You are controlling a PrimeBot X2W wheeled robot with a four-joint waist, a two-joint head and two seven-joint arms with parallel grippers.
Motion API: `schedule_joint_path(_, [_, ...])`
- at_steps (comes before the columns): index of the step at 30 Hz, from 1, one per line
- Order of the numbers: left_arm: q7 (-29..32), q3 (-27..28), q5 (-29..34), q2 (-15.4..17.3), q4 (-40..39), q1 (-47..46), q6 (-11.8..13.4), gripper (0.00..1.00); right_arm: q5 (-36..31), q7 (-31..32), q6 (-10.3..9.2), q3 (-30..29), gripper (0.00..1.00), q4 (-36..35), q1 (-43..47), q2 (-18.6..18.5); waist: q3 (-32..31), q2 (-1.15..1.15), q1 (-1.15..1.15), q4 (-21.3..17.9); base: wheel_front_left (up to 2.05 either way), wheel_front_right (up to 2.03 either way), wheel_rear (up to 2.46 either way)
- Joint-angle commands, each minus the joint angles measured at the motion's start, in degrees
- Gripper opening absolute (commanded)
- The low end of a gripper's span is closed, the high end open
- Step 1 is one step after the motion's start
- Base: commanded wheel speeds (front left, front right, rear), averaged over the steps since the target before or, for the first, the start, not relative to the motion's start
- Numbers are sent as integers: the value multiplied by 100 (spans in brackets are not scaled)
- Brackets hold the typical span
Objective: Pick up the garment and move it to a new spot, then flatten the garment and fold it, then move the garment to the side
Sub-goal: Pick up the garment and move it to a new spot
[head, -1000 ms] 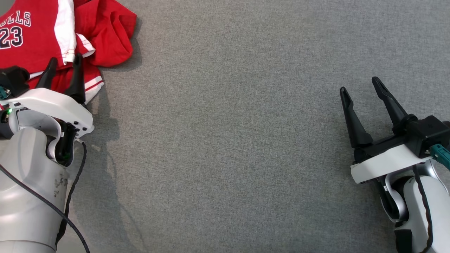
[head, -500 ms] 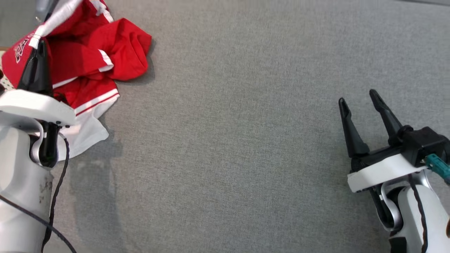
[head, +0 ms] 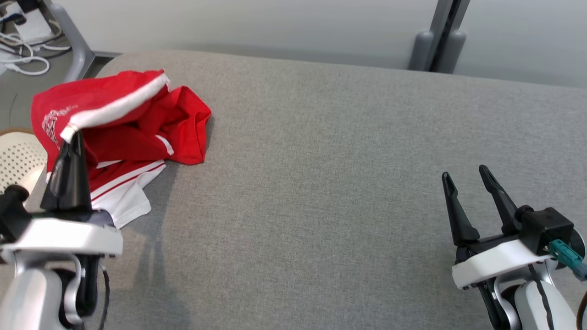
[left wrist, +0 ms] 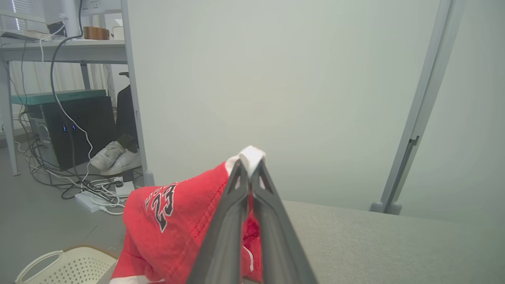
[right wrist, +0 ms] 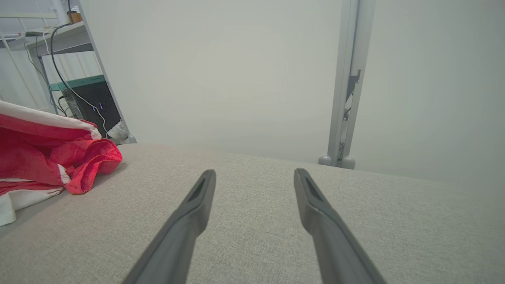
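The garment [head: 133, 119] is a red jersey with white trim and a black number, bunched at the far left of the grey table [head: 321, 183]. My left gripper [head: 73, 135] is shut on its white-trimmed edge and holds that edge lifted, while the rest drapes down onto the table. In the left wrist view the two fingers pinch the white trim of the garment [left wrist: 169, 221] at the gripper [left wrist: 249, 165]. My right gripper [head: 464, 176] hovers open and empty at the lower right. The right wrist view shows that gripper [right wrist: 254, 173] above bare cloth, the garment [right wrist: 51, 154] far to its left.
A cream perforated basket [head: 18, 156] sits beyond the table's left edge. Cables and a metal leg [head: 73, 41] lie on the floor at the far left. A pale wall with a grey post [head: 440, 36] backs the table. A person's shoes [left wrist: 114, 156] rest beside a desk.
My left gripper shut on the garment's white-trimmed edge and raised it off the table. The head camera tilted up, bringing the table's far edge and wall into view. The right gripper stayed open.
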Motion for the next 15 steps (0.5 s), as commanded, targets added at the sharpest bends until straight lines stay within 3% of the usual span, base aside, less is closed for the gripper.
schedule_joint_path(1, [69,15,49,10,-301,261,114,0,38,-42,1,-36,100,-22,103,-6,-179,0,0,-83,0,0,0])
schedule_joint_path(8, [376,-14,154,-14,-1655,1098,484,0,75,-11,1,-30,100,-89,285,61,-400,0,0,-267,0,0,0])
schedule_joint_path(15, [590,-141,263,58,-2340,1156,570,0,92,9,1,46,100,-247,180,86,-364,0,0,-754,0,0,0])
